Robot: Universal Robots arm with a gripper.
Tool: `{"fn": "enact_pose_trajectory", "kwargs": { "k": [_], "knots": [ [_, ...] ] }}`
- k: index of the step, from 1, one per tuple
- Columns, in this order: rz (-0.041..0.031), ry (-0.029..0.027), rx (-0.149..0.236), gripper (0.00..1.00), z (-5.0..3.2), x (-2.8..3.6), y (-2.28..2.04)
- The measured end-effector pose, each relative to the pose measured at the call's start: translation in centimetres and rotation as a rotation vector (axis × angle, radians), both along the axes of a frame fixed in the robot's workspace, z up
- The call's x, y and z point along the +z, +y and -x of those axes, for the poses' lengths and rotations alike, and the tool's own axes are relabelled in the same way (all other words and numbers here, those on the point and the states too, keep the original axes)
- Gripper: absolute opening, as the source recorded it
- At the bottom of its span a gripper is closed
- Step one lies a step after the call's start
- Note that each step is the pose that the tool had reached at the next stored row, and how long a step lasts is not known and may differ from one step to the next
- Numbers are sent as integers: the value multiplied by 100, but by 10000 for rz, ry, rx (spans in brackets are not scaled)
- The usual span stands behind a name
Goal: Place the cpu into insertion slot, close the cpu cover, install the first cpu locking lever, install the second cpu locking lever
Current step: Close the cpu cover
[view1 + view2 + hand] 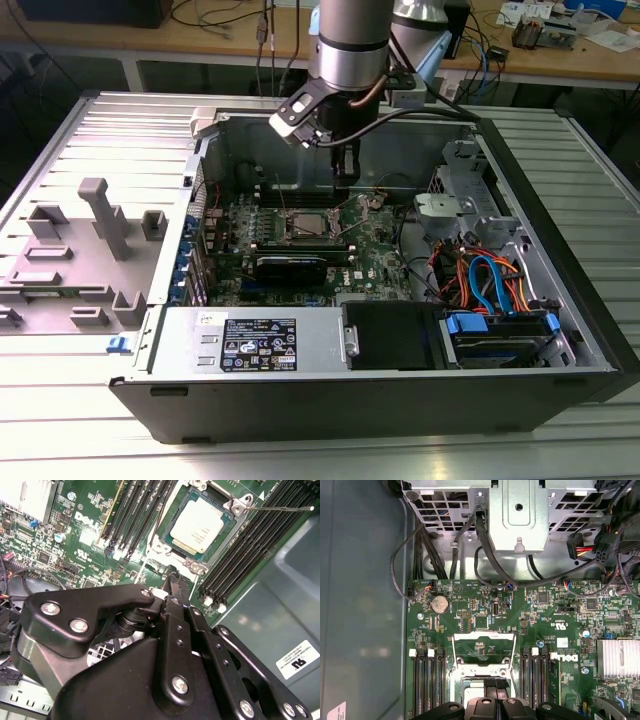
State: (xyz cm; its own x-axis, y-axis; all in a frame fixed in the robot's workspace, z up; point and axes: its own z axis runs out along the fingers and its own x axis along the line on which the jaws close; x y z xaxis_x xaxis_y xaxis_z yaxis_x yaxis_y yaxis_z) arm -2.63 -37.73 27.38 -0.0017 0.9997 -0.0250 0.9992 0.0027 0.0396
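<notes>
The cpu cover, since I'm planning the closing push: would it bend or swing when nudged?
Probably swings: the cpu cover is a metal frame flipped open, seemingly hinged at the insertion slot. Its thin rails around the window might flex slightly.

Open computer case [350, 405] lying on ribbed metal surface [80, 440]. Grey plastic holders [100, 215] standing at exterior view's left. Orange and blue cables [490, 285] curling inside case. Coin battery [439, 604] sitting on green board [545, 615].
</notes>
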Motion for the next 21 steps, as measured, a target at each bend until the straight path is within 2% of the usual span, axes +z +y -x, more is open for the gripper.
{"fn": "enact_pose_trajectory", "kwargs": {
  "k": [4,14,21],
  "knots": [
    [1,1,-1,11,-25,0,0],
    [0,6,1,11,-175,0,3],
    [0,5,-1,11,-184,0,6]
  ]
}}
